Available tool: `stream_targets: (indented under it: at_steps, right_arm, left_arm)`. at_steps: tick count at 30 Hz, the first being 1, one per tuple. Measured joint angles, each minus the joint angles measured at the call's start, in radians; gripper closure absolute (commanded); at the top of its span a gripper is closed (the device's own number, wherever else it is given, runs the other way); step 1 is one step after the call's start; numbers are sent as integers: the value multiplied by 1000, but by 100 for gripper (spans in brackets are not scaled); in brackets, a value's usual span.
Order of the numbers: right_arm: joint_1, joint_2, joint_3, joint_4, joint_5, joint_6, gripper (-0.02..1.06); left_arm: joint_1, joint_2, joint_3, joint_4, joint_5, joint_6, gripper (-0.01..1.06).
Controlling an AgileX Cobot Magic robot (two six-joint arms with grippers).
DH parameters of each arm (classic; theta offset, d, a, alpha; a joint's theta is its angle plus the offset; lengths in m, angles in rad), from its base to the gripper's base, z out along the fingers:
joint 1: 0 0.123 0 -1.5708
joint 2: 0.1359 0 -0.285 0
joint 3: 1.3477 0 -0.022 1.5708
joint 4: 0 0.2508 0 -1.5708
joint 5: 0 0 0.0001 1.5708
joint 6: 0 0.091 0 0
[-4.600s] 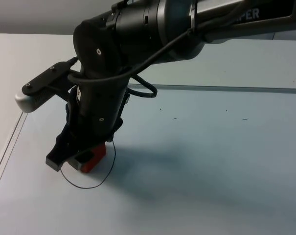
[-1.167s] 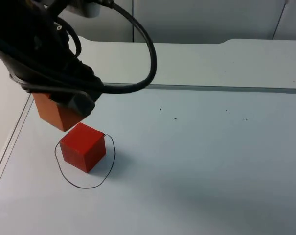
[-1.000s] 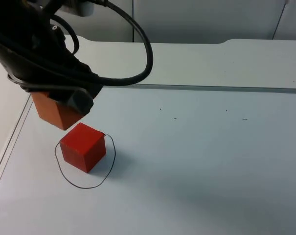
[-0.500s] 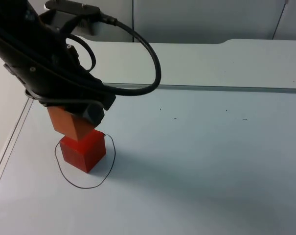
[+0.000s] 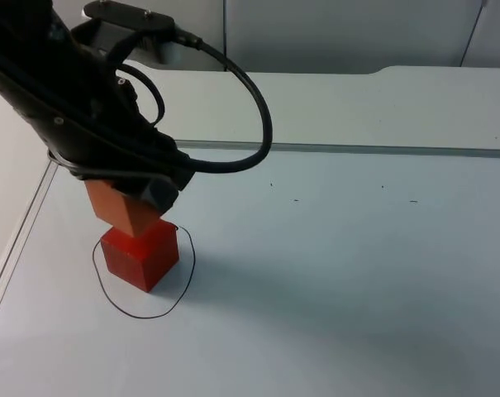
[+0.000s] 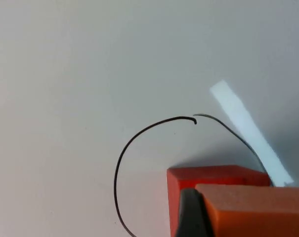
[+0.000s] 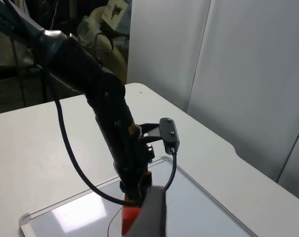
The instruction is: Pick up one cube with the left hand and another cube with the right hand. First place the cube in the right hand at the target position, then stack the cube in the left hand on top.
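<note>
Red cube: placed inside drawn circle. Orange cube: clamped in left gripper, held over red cube, skewed; release pending. Right gripper: raised well back, waiting; finger state indeterminate.

You have two cubes, both at the hand-drawn black ring on the white table's left side. The red cube sits flat inside that ring, one corner turned toward you. The orange cube is right above it, tilted, its lower edge at the red one's top face (whether it actually touches, you cannot tell), and it is clamped in the left gripper.
</note>
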Motion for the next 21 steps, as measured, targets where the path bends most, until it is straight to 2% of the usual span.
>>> stream_targets:
  at_steps: [21]
  right_arm:
    - [0, 0, 0, -3, 0, 0, 26]
  left_arm:
    - [0, 65, 0, -12, -21, 2, 105]
